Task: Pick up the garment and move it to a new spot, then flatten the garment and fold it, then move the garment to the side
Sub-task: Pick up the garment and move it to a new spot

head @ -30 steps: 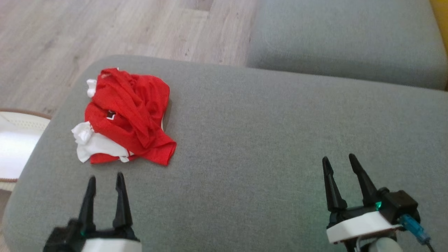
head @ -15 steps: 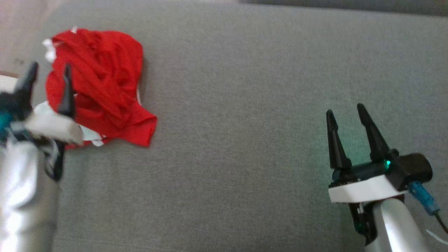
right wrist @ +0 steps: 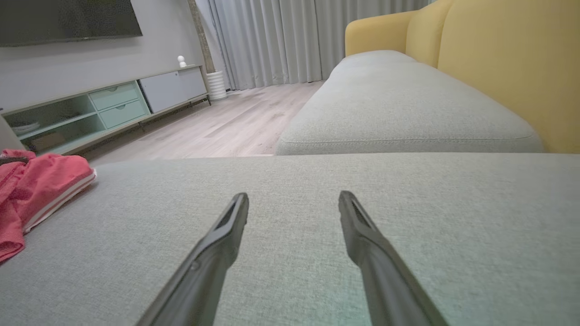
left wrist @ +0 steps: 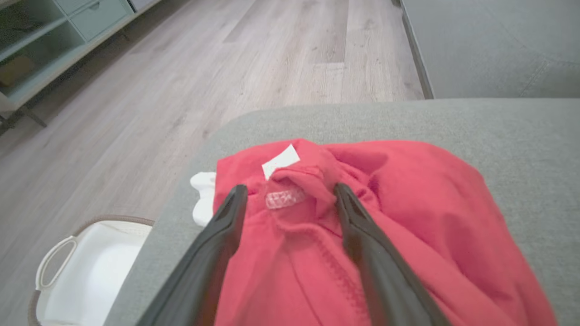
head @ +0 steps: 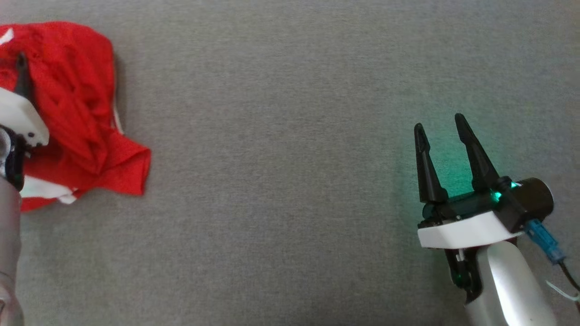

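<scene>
A crumpled red garment [head: 77,104] with white parts lies at the left end of the grey cushion [head: 290,190]. My left gripper [left wrist: 290,188] is open and low over the garment, its two fingers straddling a bunched fold with a white label [left wrist: 281,160]. In the head view one dark finger [head: 21,74] of it shows over the red cloth at the left edge. My right gripper [head: 438,122] is open over bare cushion far to the right, holding nothing. In the right wrist view, the right gripper [right wrist: 293,195] points along the cushion, and the garment [right wrist: 41,181] lies at the far left.
A white basket [left wrist: 90,271] stands on the wood floor [left wrist: 226,68] beside the cushion's left end. A second grey cushion [right wrist: 398,104] and a yellow sofa back [right wrist: 507,68] lie beyond. A low cabinet [right wrist: 104,104] lines the wall.
The head camera has tilted down and closer, so the scene shifted. My left gripper has gone from the near edge forward onto the garment. The right gripper stays open.
</scene>
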You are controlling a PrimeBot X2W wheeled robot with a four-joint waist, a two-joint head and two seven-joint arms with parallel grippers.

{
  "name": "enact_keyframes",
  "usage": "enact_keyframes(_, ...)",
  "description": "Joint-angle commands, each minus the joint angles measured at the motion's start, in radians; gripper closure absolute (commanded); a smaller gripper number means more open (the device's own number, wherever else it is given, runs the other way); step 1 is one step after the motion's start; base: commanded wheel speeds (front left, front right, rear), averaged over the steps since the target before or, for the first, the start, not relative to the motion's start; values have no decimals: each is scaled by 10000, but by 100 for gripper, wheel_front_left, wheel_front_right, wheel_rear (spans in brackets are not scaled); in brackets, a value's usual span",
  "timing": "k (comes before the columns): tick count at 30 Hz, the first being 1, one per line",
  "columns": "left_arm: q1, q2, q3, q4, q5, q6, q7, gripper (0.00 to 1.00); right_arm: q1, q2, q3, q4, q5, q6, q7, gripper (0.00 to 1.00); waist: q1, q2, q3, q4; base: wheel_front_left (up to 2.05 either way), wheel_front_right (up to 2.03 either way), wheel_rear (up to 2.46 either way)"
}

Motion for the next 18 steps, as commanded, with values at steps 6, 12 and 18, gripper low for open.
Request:
enact_keyframes(6,-505,792,-172,465,-420,17,-493,100,-153,-47,260,-284,149,-7,-92,0,-1,0,-53,-257,0,0,0)
enact_keyframes(12,-842,891,-485,586,-399,16,-1887,100,79,-47,252,-147,159,-7,-92,0,-1,0,-630,-168,0,0,0)
enact_keyframes(18,-1127,866,-858,-29,-507,16,-2746,100,330,-47,346,-39,291,-7,-92,0,-1,0,-1447,-49,0,0,0)
